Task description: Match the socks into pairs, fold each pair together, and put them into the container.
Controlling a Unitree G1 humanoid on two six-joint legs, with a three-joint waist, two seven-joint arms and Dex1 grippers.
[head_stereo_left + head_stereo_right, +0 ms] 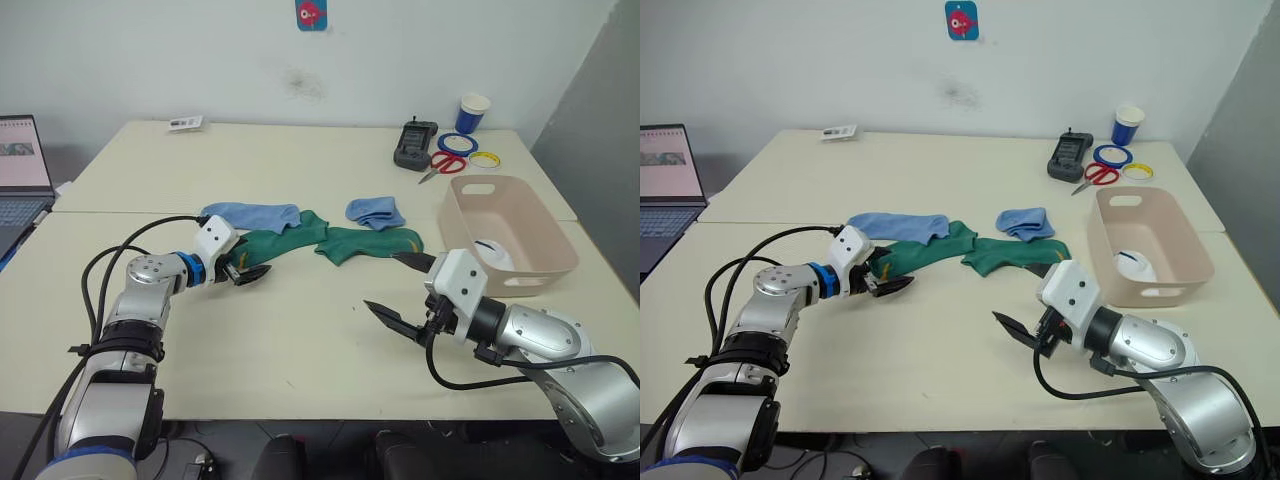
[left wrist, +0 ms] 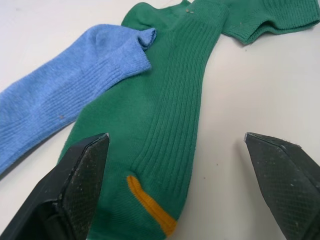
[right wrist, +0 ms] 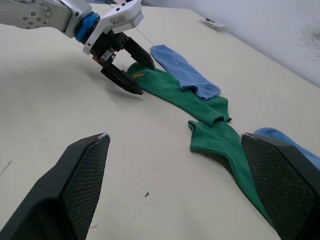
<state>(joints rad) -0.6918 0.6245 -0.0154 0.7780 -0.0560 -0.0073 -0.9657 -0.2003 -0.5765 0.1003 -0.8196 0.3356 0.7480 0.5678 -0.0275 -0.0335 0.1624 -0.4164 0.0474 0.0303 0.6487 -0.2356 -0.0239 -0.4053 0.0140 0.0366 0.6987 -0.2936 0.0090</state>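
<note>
Two green socks (image 1: 330,240) lie on the bench (image 1: 300,340): the left gripper (image 2: 175,190), jaws released, straddles one toe; the right gripper (image 1: 405,290), jaws released, is beside the container (image 1: 520,215).

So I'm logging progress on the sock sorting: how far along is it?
Done: the white socks appear to be in the container. In hand: nothing yet; the left pincer is open around the toe end of one green sock, the right pincer open beside the other green sock. Left: the green pair, plus the blue sock and the crumpled blue sock.
</note>
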